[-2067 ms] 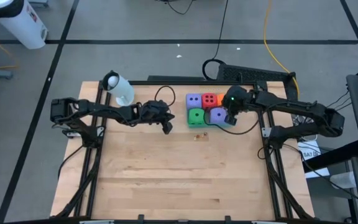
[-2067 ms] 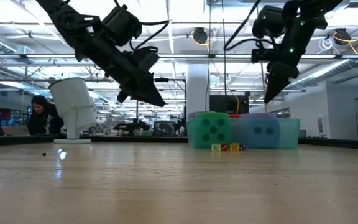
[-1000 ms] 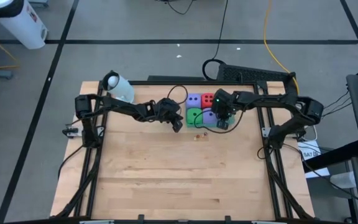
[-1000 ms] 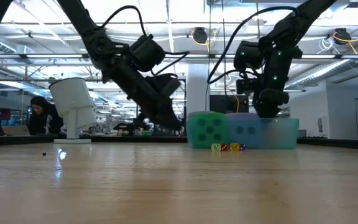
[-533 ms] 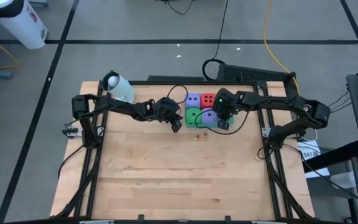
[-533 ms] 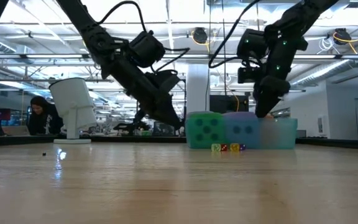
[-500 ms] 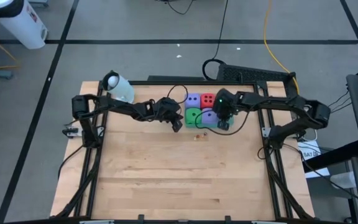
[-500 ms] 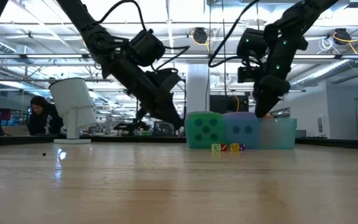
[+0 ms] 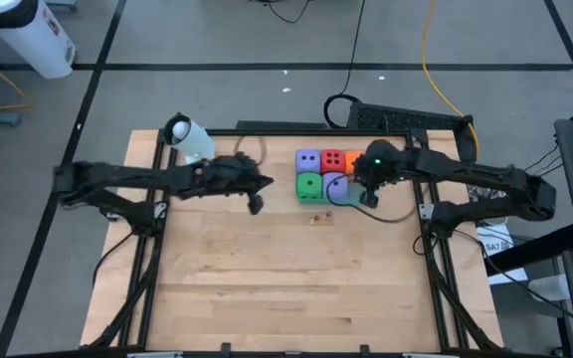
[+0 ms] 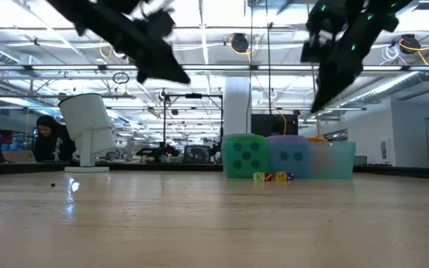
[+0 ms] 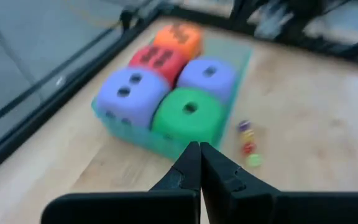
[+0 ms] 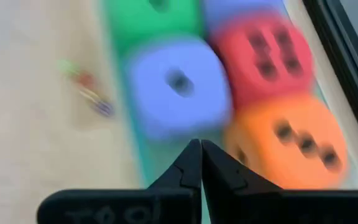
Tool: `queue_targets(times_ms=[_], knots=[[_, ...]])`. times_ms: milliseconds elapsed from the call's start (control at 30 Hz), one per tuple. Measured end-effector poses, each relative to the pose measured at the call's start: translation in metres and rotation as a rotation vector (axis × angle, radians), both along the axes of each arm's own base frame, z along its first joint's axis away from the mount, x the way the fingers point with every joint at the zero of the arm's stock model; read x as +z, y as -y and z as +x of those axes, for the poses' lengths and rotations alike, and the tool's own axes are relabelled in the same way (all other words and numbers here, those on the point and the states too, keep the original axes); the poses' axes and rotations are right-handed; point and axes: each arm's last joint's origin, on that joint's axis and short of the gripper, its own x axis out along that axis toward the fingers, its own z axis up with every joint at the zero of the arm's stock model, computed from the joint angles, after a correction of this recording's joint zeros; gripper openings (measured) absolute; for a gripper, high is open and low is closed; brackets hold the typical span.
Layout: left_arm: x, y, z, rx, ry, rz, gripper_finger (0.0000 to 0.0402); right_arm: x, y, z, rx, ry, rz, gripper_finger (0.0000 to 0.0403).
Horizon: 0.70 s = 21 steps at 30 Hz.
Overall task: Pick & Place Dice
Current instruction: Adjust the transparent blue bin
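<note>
Several soft dice sit packed in a translucent green tray (image 11: 143, 138) at the table's far middle. They are a purple one (image 9: 308, 160), a red one (image 9: 333, 160), an orange one (image 12: 291, 146), a green one (image 9: 311, 185) and a second purple one (image 9: 339, 186). My left gripper (image 9: 255, 205) hangs shut above the table, left of the tray, with nothing between its fingers. My right gripper (image 9: 367, 198) is shut too, raised above the tray's right end, and holds nothing. In the low view both grippers, left (image 10: 182, 77) and right (image 10: 315, 109), stand well above the dice.
A few tiny coloured dice (image 9: 319, 216) lie on the wood just in front of the tray. A white cup-like object (image 9: 189, 140) stands at the table's far left corner. A person (image 10: 49, 138) sits in the room beyond the table.
Both grippers are still shut. My left gripper has risen, still left of the tray. My right gripper has stayed at about the same height over the tray's right part. The dice have stayed in the tray.
</note>
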Motion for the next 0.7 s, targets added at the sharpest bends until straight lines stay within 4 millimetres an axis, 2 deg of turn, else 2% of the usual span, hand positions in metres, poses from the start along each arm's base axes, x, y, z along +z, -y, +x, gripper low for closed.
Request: queue_targets(times_ms=[167,333,533,700], knots=[[0.006,0.023,-0.045,-0.036,0.09,0.007,0.0001,0.012,-0.016,-0.008,0.168,0.254,-0.006,0.0],[-0.008,0.04,-0.083,-0.042,0.171,0.06,0.0001,0.0,-0.023,-0.015,0.244,0.385,-0.081,0.0],[-0.038,0.046,-0.111,-0.056,0.307,0.027,0.0001,-0.025,-0.023,-0.014,0.249,0.504,-0.14,0.0],[-0.06,0.046,-0.122,-0.042,0.345,-0.002,0.0001,-0.03,-0.022,-0.014,0.192,0.522,-0.125,0.0]])
